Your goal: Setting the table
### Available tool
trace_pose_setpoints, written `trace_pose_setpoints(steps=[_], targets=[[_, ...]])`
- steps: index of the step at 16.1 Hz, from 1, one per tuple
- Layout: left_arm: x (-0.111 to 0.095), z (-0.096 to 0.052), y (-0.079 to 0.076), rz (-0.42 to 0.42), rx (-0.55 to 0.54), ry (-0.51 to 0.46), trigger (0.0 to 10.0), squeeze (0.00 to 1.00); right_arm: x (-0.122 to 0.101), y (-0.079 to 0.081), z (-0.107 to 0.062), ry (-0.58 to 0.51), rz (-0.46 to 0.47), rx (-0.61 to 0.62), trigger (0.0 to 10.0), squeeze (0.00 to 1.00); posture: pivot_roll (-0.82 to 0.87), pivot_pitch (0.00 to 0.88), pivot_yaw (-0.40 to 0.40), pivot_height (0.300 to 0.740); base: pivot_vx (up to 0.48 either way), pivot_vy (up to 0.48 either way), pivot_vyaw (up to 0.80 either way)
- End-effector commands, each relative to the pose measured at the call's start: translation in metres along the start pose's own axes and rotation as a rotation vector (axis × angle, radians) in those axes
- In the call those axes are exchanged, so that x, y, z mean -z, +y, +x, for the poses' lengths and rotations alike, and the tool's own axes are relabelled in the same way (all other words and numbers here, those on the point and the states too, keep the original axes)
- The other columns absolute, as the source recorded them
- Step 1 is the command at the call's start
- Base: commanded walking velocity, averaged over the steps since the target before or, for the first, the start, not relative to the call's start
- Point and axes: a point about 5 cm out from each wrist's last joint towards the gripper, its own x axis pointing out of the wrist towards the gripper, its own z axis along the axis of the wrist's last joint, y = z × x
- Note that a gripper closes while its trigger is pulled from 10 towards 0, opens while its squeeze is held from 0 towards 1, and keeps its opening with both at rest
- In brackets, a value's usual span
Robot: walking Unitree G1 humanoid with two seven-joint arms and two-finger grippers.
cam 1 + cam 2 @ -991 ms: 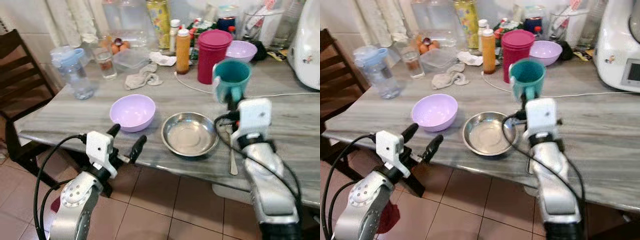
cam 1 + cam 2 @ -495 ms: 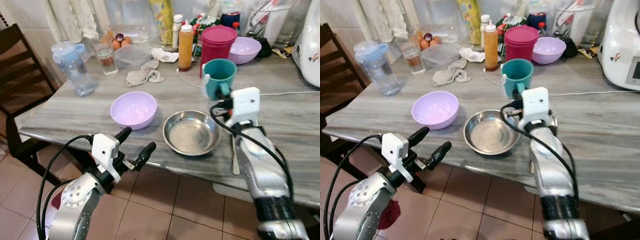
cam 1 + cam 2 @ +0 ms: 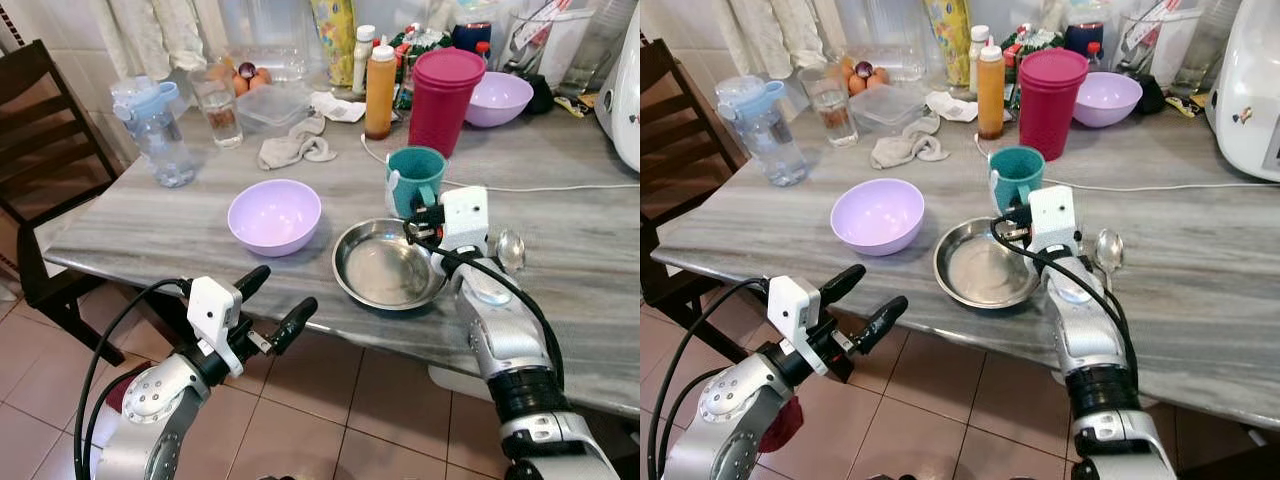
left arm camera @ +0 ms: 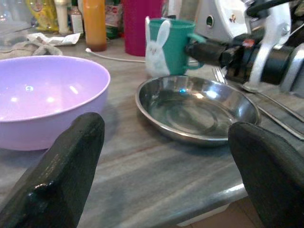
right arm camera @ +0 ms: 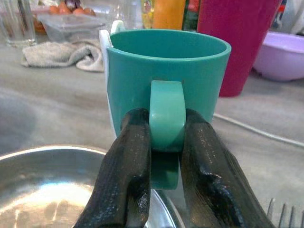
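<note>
Right wrist view: the handle of a teal mug [image 5: 166, 92] is seen pinched between the two black fingers [image 5: 128, 175] of the right gripper [image 5: 164, 156], which are closed tight against both sides of it. The mug is held upright, just beyond the far rim of a steel plate [image 3: 388, 266]; whether its base touches the grey table [image 3: 150, 215] cannot be told. A white rabbit figure is borne on the side of the mug, as shown in the left wrist view.

The steel plate is taken as the landmark. To its left, just beside it, a lilac bowl [image 3: 274, 215] is set on the table. To its right, a spoon [image 3: 1108, 248] and a fork [image 4: 228, 80] are laid on the table, close by the right arm. Behind the plate, further back, a dark pink tumbler [image 3: 441, 98] and an orange sauce bottle [image 3: 379, 88] are stood, with a second lilac bowl [image 3: 497, 98] to the right of the tumbler. A white cable [image 3: 560, 186] is run across the table behind the mug. Far to the plate's left, a clear water bottle with a blue lid [image 3: 153, 130] is placed near a drinking glass [image 3: 219, 106] and a crumpled cloth [image 3: 295, 150].

The left gripper [image 3: 272, 305] is held in front of the table edge, below and left of the plate, its fingers [image 4: 66, 175] spread wide apart and nothing held between them.
</note>
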Motion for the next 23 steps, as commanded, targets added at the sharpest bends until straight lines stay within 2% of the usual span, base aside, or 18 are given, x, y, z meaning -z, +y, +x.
trace_pose_setpoints(steps=[1,6,7,12,19,23], targets=[[-0.001,-0.003,-0.001,0.013,0.018,0.013,10.0,0.00,-0.008,0.001,0.006,-0.037,0.006,0.000,10.0,0.00,-0.19,0.120,0.088,0.740,0.000,0.000,0.00],[0.000,-0.002,-0.002,0.013,0.029,0.016,10.0,0.00,-0.001,-0.003,0.007,-0.012,-0.020,0.028,10.0,0.00,-0.19,0.122,0.088,0.740,0.000,0.000,0.00],[0.000,-0.002,-0.002,0.014,0.030,0.016,10.0,0.00,0.002,-0.005,0.006,-0.003,-0.012,0.042,10.0,1.00,-0.19,0.122,0.086,0.740,0.000,0.000,0.00],[-0.002,-0.001,-0.001,0.016,0.034,0.016,10.0,0.00,0.008,-0.007,0.001,-0.006,-0.014,0.057,10.0,1.00,-0.20,0.119,0.090,0.740,0.000,0.000,0.00],[-0.007,0.005,-0.001,0.020,0.016,-0.004,10.0,0.00,-0.019,-0.012,-0.007,-0.143,-0.094,0.134,10.0,1.00,-0.20,0.098,0.100,0.740,0.000,0.000,0.00],[-0.011,0.007,0.002,0.041,0.000,-0.016,10.0,0.00,-0.028,-0.012,-0.022,-0.199,-0.103,0.166,10.0,1.00,-0.20,0.089,0.105,0.740,0.000,0.000,0.00]])
